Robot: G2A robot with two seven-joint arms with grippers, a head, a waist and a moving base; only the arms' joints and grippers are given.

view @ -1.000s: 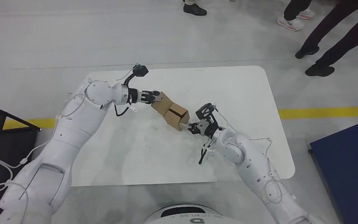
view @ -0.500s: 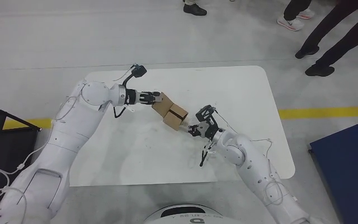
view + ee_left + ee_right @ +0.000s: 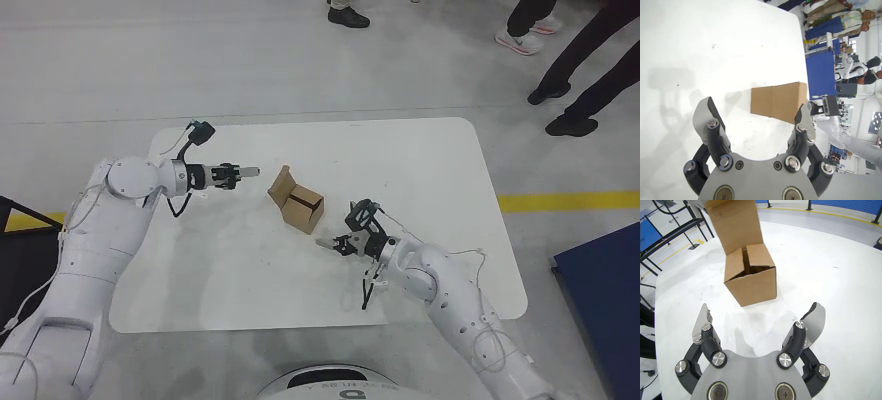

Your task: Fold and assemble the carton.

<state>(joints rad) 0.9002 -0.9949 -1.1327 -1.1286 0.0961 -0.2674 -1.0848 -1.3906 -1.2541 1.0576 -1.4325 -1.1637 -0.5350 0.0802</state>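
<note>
Our left gripper is spread wide and holds nothing. Its two grey fingers point at the brown cardboard carton but do not touch it. We can see a bit of bare table between them. Our right gripper is spread wide too, and it holds nothing either. It is over the table near the carton and does not touch it.

The carton stands by itself on the flat white table with round corners, close to the middle. It is between our two grippers. Our left gripper is off to its left. Our right gripper is to its right and nearer to us.

The carton already has a box shape, with its sides standing up. Its top is not shut. One tall flap sticks up on the side that faces our left gripper. Two small flaps are bent in over the top. They do not meet, and we can see the dark inside through the gap between them. In the left wrist view we see the plain brown outside of the carton, with one fold line running across it.
</note>
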